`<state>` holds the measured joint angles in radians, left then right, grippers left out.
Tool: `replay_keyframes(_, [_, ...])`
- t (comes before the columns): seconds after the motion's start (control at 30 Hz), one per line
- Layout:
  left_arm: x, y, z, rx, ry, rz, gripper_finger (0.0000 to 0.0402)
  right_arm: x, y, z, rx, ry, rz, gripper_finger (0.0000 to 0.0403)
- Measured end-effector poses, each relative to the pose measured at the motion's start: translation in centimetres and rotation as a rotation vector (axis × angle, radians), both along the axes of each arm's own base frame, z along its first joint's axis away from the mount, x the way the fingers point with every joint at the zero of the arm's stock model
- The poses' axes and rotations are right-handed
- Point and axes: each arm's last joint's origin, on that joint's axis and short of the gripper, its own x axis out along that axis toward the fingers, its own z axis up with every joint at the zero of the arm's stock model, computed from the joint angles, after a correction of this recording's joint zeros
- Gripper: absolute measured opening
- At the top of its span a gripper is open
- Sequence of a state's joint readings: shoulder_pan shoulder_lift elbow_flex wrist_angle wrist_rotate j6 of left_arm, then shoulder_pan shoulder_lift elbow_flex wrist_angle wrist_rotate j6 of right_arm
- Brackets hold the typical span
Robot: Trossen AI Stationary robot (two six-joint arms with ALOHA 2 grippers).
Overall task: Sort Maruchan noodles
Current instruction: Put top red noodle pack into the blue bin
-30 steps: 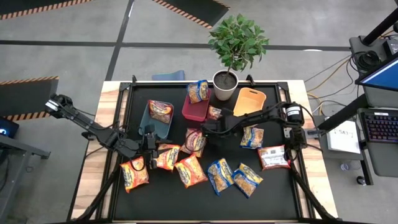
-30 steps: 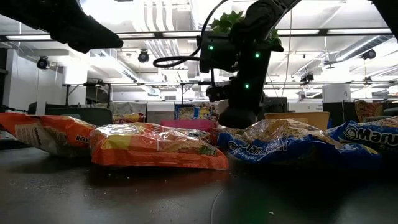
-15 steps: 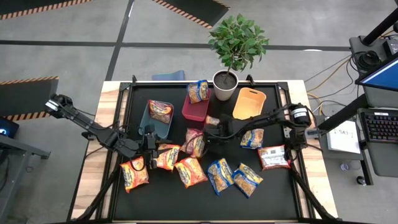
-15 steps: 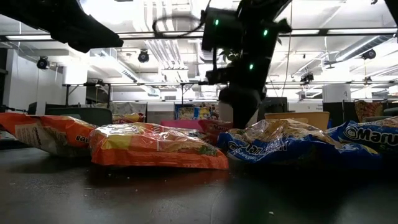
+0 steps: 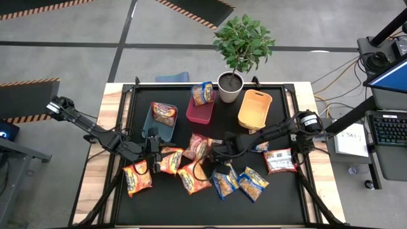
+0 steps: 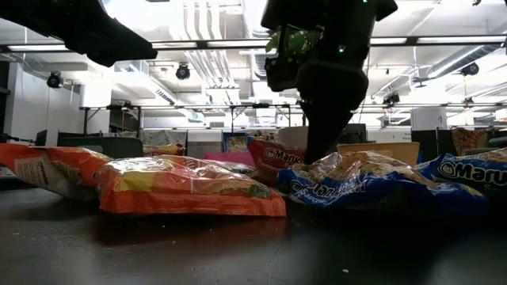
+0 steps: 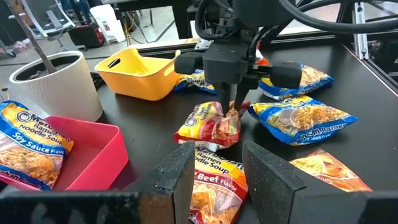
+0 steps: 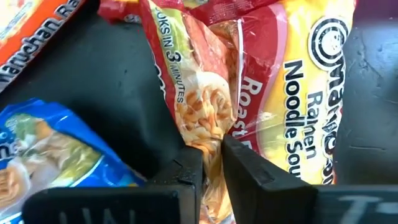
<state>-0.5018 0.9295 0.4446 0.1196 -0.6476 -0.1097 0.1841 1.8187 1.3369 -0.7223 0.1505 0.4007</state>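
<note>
Right pincer [image 8: 211, 158] is pinched tight on a crinkly red ramen packet [image 8: 249, 93]; left pincer [image 7: 214, 171] hangs half-open, empty. Red bin [image 7: 93, 155] has a blue packet [image 7: 28, 146].

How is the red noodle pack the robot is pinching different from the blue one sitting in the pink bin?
The red noodle pack is pinched by the right gripper and hangs crumpled over the table; the blue noodle pack lies untouched, leaning in the pink bin. The red one's label starts with "Roast"; the blue one reads "Soy Sauce Flavor". Both are crinkly Maruchan ramen packets.
</note>
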Motion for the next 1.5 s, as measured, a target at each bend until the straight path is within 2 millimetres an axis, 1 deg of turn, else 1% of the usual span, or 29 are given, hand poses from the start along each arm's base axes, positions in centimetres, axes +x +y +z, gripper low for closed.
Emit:
replay_keyframes(0.1, [0.0, 0.0, 0.0, 0.000, 0.000, 0.000, 0.0118, 0.0, -0.1, 0.0, -0.003, -0.004, -0.009, 0.0066])
replay_keyframes(0.17, [0.0, 0.0, 0.0, 0.000, 0.000, 0.000, 0.0118, 0.0, 0.0, 0.0, 0.003, -0.005, -0.026, 0.0086])
replay_keyframes(0.4, [0.0, 0.0, 0.0, 0.000, 0.000, 0.000, 0.0118, -0.1, 0.0, 0.2, 0.012, -0.002, -0.041, 0.0180])
replay_keyframes(0.57, [0.0, 0.0, 0.0, 0.013, 0.002, -0.004, 0.0118, -0.4, 0.0, 1.4, 0.021, -0.033, -0.041, 0.0237])
replay_keyframes(0.73, [0.0, 0.0, 0.1, 0.015, -0.007, -0.005, 0.0118, -1.1, -0.1, 3.1, 0.029, -0.072, -0.038, 0.0275])
replay_keyframes(0.93, [0.3, -0.1, 0.6, -0.015, -0.063, -0.006, 0.0118, -3.1, 0.5, 4.9, 0.031, -0.125, -0.018, 0.0287])
replay_keyframes(1.07, [0.9, -0.4, 0.8, -0.027, -0.113, -0.009, 0.0115, -4.8, 0.7, 5.3, -0.003, -0.211, -0.045, 0.0283])
replay_keyframes(1.17, [1.7, -0.8, 0.7, -0.022, -0.144, -0.012, 0.0108, -6.2, 0.5, 4.8, 0.011, -0.289, -0.101, 0.0278])
replay_keyframes(1.3, [2.9, -1.1, 0.0, -0.020, -0.168, -0.008, 0.0094, -7.9, -0.1, 3.8, 0.083, -0.362, -0.212, 0.0271])
replay_keyframes(1.5, [5.0, -0.7, -1.6, -0.034, -0.179, 0.029, 0.0077, -10.3, -1.0, 2.6, 0.163, -0.363, -0.398, 0.0263])
